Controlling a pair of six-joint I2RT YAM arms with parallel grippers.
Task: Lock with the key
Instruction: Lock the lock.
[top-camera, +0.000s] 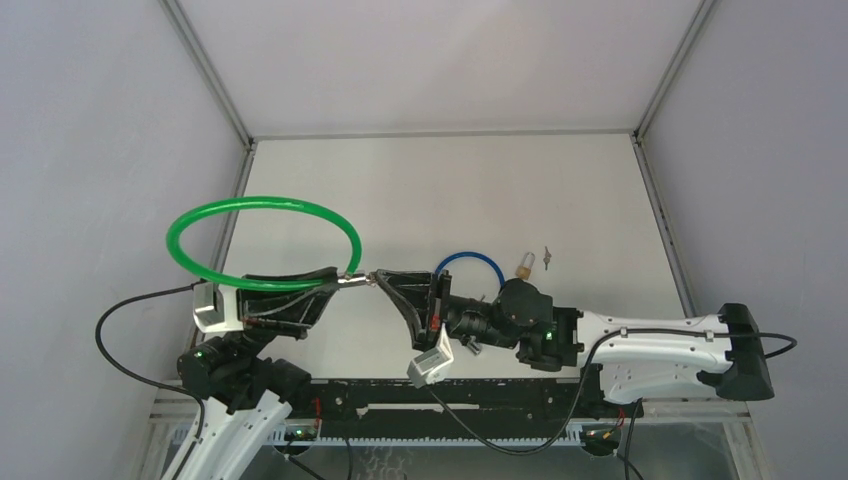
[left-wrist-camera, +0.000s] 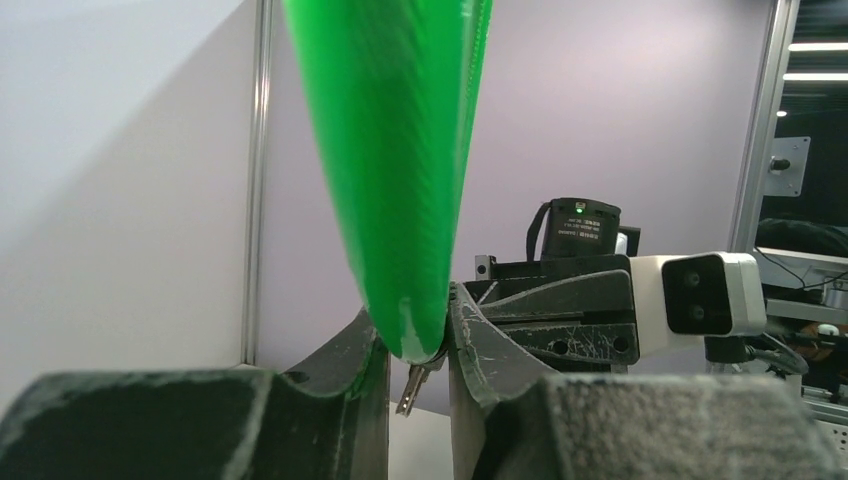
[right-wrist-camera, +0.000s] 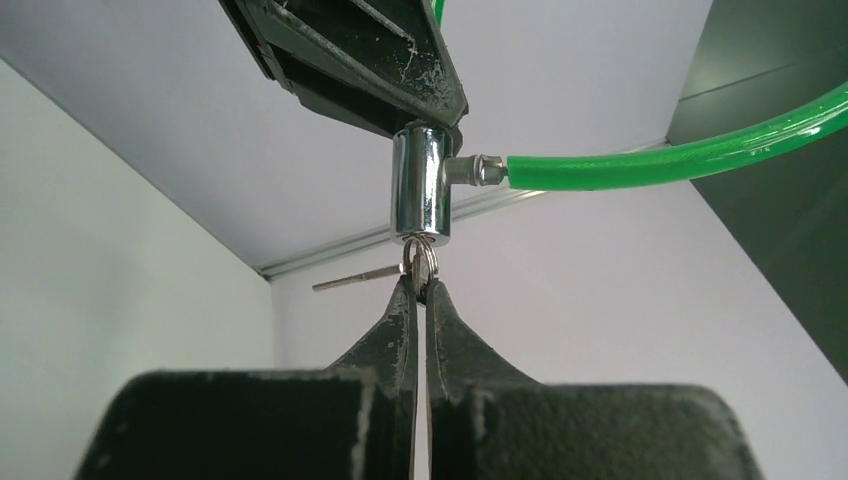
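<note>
Far left, raised above the tabletop: green cable loop, clamped by the left pincer at the end next to the lock. Fingers closed tight there, right where cable meets metal.

Just right of that, between the two arms: chrome lock barrel, upright in the right wrist view, with one cable end plugged into its side. Directly under the barrel: key on a small ring, pinched flat in the right pincer, tips pressed together on it. Beside it, a spare key sticking out sideways from the same ring.

Further right on the tabletop, untouched: blue cable, brass padlock, a small metal piece.

Progress, as a judgement: lock picked up, steadied and met by the key, apparently seated in the keyway. Probably left to do: the turn itself, then withdrawal.

Hard to make out: the key blade and keyway, masked by ring and fingertips. Impossible to tell whether turned or not. Loop's second end hidden behind the left pincer.
</note>
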